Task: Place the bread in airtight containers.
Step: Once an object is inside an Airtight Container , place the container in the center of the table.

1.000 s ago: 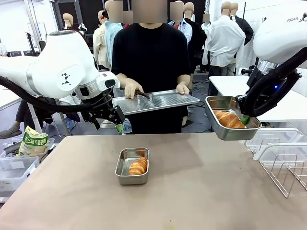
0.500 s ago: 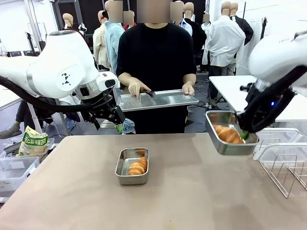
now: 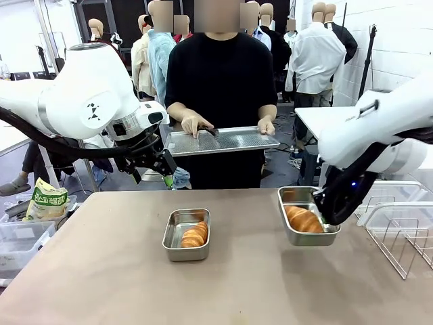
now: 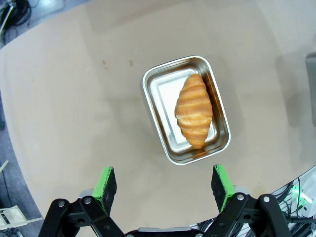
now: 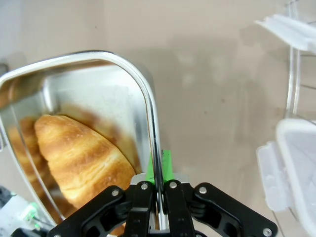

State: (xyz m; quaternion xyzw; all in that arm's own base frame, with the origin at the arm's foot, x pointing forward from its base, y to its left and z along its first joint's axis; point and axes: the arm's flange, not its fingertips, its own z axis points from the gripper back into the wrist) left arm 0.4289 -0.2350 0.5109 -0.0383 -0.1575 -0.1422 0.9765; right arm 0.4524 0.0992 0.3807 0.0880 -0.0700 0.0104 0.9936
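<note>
Front view: we see the right gripper (image 3: 325, 218) clenched on the right wall of a steel tub (image 3: 298, 239), over the right half of the table (image 3: 101, 271). One croissant (image 3: 303, 219) lies slanted inside this tub. The tub's bottom still hangs above the table. On its right side the room is narrow: a wire rack (image 3: 406, 244) and clear plastic lids (image 3: 385, 193) stand near the table's right edge. Between this tub and the second tub (image 3: 170, 237), which sits near the middle of the table, the brown surface is free. The second tub carries a second croissant (image 3: 195, 234), lying toward its right wall. The left half and the near part of the table are wide and bare. The left gripper (image 3: 161, 164) hangs over the far left edge of the table, well apart from both tubs. Behind the far edge a person holds a flat perforated tray (image 3: 230, 141) with both hands, above table level.

In the left wrist view the left gripper's jaws are spread wide and grasp nothing. The second tub lies beyond the green pads (image 4: 106, 182), with free table on all its sides. It is rectangular with rounded corners, shiny, and it mirrors the bread. The croissant is golden-brown, glossy and ridged across.

In the right wrist view the thin rolled rim passes between the two black fingers (image 5: 140, 202), one inside the tub and one outside.
</note>
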